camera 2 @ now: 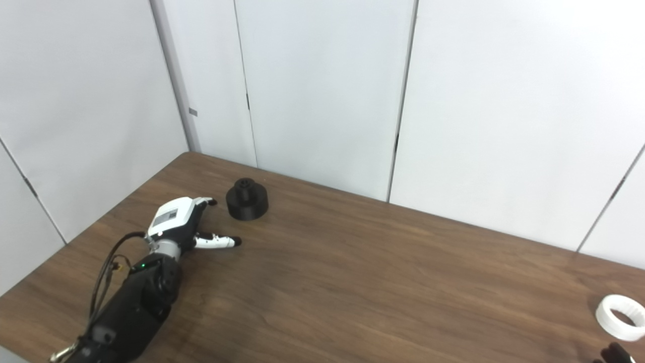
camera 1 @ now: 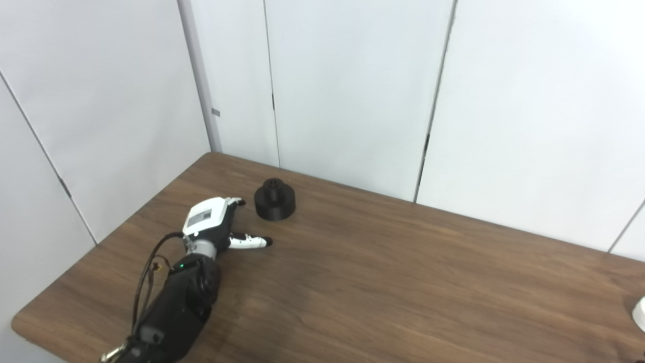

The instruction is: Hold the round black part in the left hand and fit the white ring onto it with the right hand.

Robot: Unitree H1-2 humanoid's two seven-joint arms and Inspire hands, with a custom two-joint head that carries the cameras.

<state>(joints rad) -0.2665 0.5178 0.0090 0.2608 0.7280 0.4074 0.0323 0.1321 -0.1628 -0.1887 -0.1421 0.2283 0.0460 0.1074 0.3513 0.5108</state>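
The round black part (camera 1: 274, 200) stands upright on the wooden table (camera 1: 403, 282), near its far left corner. My left hand (camera 1: 216, 224) lies just left of and nearer than the part, a small gap away. It is open, with the thumb stretched right and nothing in it. The white ring (camera 2: 621, 316) lies flat on the table at the right edge of the view, cut off by the frame in the left eye view. Of my right hand (camera 2: 617, 353), only a dark tip shows at the bottom right corner of the right eye view, just in front of the ring.
White wall panels (camera 1: 352, 91) rise right behind the table's far edge. The table's left edge (camera 1: 101, 242) runs close beside my left arm.
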